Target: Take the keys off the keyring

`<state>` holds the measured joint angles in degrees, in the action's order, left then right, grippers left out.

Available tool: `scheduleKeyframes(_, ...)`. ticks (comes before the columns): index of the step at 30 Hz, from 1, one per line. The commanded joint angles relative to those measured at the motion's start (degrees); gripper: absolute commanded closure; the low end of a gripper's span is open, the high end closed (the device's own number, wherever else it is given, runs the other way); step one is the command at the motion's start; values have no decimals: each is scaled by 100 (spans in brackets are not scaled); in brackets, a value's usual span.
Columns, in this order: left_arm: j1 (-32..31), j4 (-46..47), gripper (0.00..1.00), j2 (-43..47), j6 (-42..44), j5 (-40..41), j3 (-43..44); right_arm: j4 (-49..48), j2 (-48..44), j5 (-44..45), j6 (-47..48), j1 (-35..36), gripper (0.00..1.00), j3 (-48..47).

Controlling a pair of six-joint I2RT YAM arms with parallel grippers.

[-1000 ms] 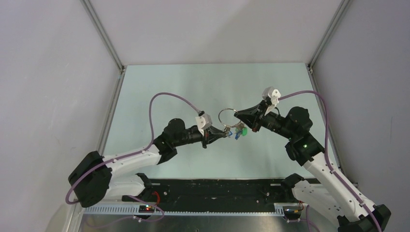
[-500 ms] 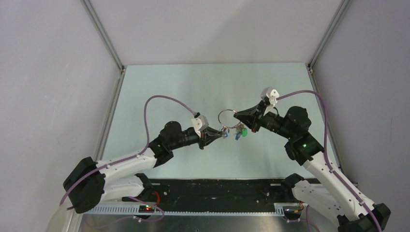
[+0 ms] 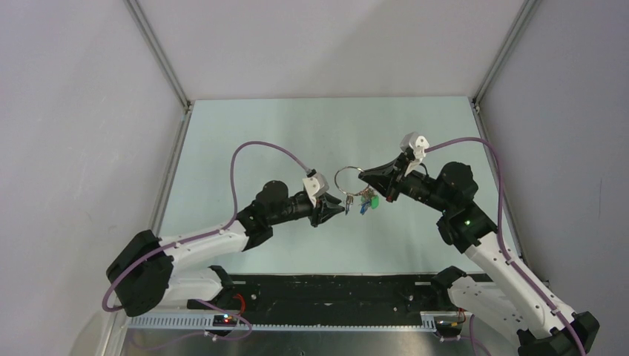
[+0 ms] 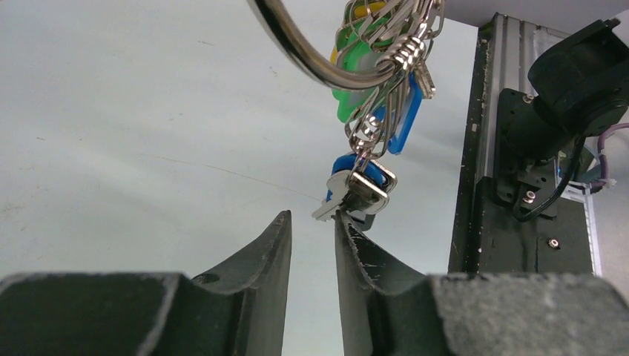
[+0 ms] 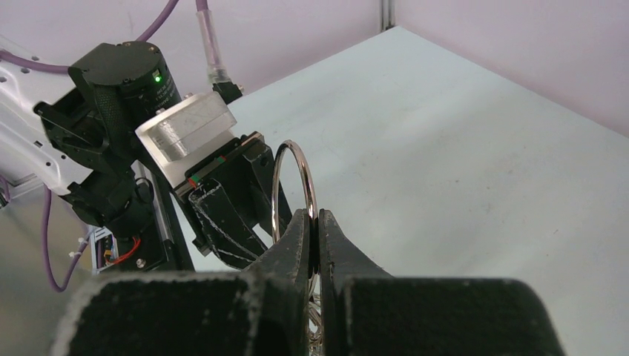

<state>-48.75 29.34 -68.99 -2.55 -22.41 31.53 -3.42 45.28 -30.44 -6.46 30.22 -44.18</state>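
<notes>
While right fingers (image 5: 291,251) pinch keyring (image 5: 275,189), keys (image 4: 350,104) dangle, left fingers (image 4: 261,259) parted.

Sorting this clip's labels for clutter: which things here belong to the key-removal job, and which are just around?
In the job: keyring, clamped in the right gripper; keys hanging on it; left gripper, open at the lowest key.
Just there: table, purple cable, black base rail.

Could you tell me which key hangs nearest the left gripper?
The lowest blue-headed key, dangling just above the left gripper; the green key hangs higher, by the keyring.
</notes>
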Motion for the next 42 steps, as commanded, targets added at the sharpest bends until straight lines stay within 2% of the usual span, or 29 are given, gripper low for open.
scheduleKeyframes(1,-46,126,68,-35,38,41,290,-255,-101,-16,-48,29,100,-365)
scheduleKeyframes(11,-233,149,57,-108,167,-283,318,-257,-106,2,-49,49,100,-372)
scheduleKeyframes(18,-305,151,62,-65,246,187,314,-273,-133,-11,-77,63,100,-372)
scheduleKeyframes(25,-302,160,63,-130,316,188,462,-273,-124,-2,-79,93,100,-369)
scheduleKeyframes(34,-307,159,87,86,513,289,255,-177,-148,65,-4,106,100,-367)
scheduleKeyframes(39,-308,162,88,314,551,441,36,-151,-151,65,4,109,100,-371)
scheduleKeyframes(41,-302,160,91,330,548,433,25,-158,-151,63,4,115,100,-371)
scheduleKeyframes(42,-302,164,95,332,551,412,31,-163,-151,70,4,111,100,-371)
